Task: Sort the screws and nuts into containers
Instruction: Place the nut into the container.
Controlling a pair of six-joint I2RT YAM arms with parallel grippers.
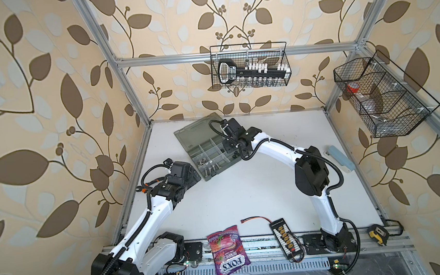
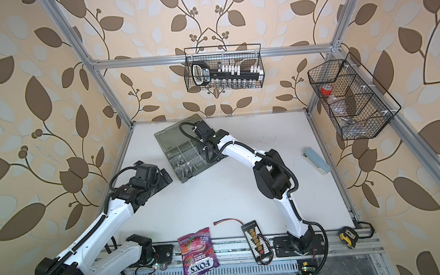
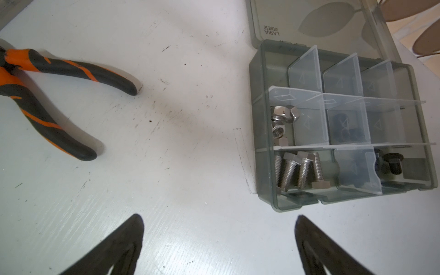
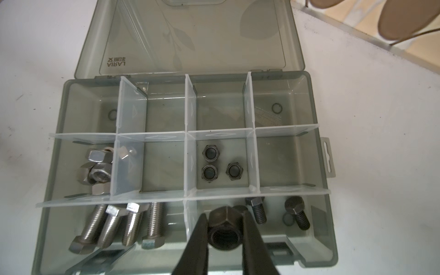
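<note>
White tabletop [image 1: 244, 190] carries an open organizer case [image 4: 316, 166]. Right fingers [image 4: 197, 240] pinch a black nut [image 4: 225, 228] above the compartment [image 4: 276, 221] of black screws [image 4: 258, 210]. The three black nuts [image 4: 215, 164] lie just beyond the fingertips, past one divider [image 4: 221, 193]. Left fingers [image 3: 123, 250] spread wide, empty, farther away.

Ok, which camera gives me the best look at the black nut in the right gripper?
The right wrist view: the black nut shows large in front, pinched by the right gripper. Both top views hide it under the arm; the left wrist view doesn't show it.

Right hand [image 4: 224, 214] pinches a black nut [image 4: 225, 229]; left hand [image 3: 219, 217] gapes wide.
</note>
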